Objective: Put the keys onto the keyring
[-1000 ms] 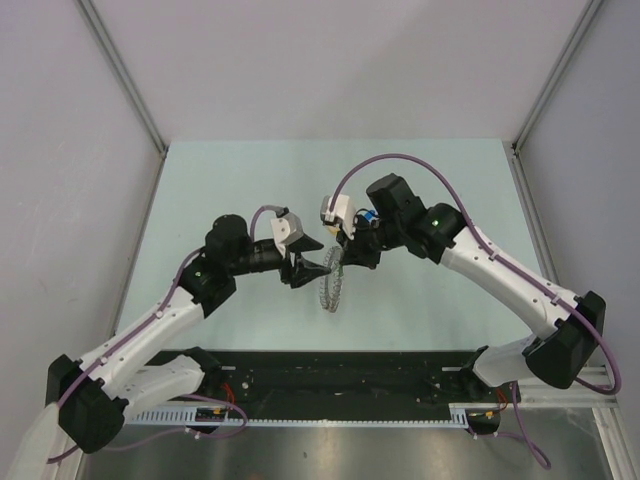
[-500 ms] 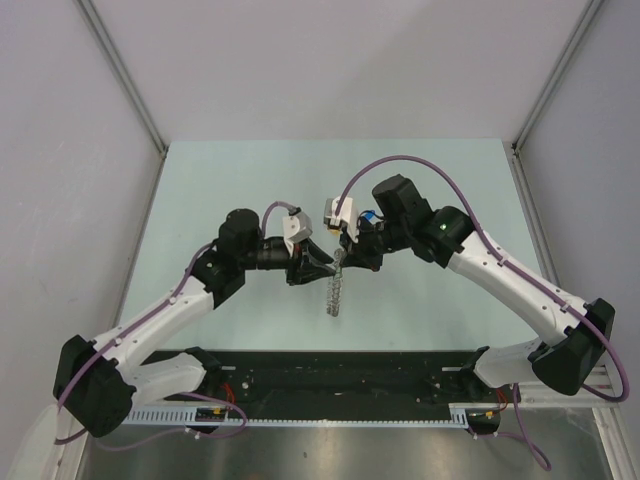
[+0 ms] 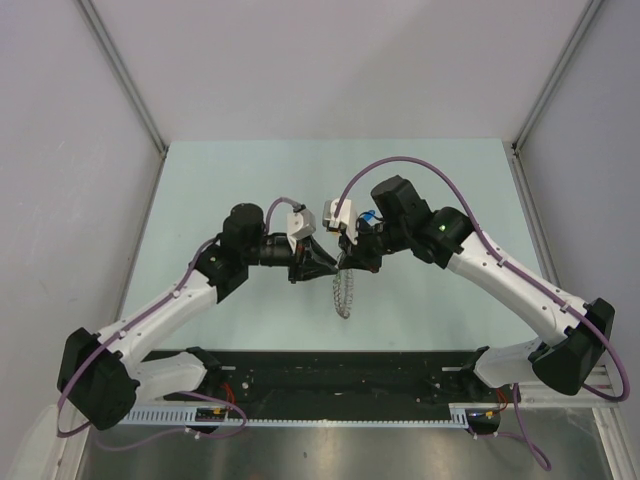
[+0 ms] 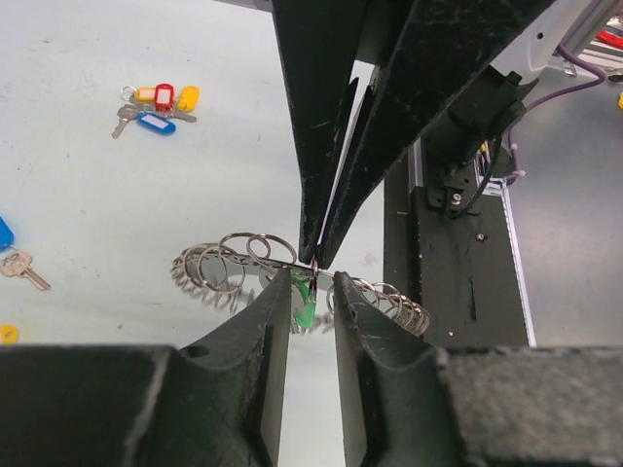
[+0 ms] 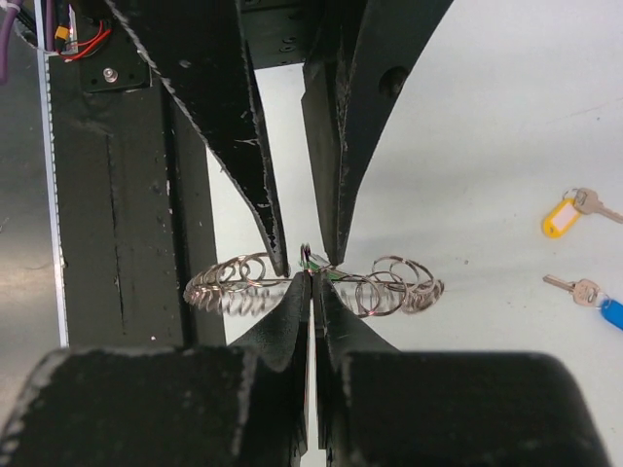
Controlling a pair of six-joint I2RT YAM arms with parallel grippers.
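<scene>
The keyring (image 3: 343, 292), a wire ring fringed with small silver loops, hangs above the table at the centre. My right gripper (image 5: 311, 279) is shut on its wire at the top, with loops spreading to both sides (image 5: 234, 287). My left gripper (image 4: 311, 280) faces the right one tip to tip. Its jaws are narrowly open, straddling the wire and a green-tagged key (image 4: 307, 302) that hangs there close to its left finger. The right gripper's tips (image 4: 317, 261) reach down just above. A bunch of coloured-tag keys (image 4: 156, 102) lies on the table.
Loose keys lie on the pale green table (image 3: 440, 180): a yellow-tagged one (image 5: 560, 219) and a blue-tagged one (image 5: 608, 309). The black base rail (image 3: 340, 375) runs along the near edge.
The left arm has moved right until its gripper meets the right gripper, and its jaws have narrowed around the wire. The hanging keyring has turned and swung slightly.
</scene>
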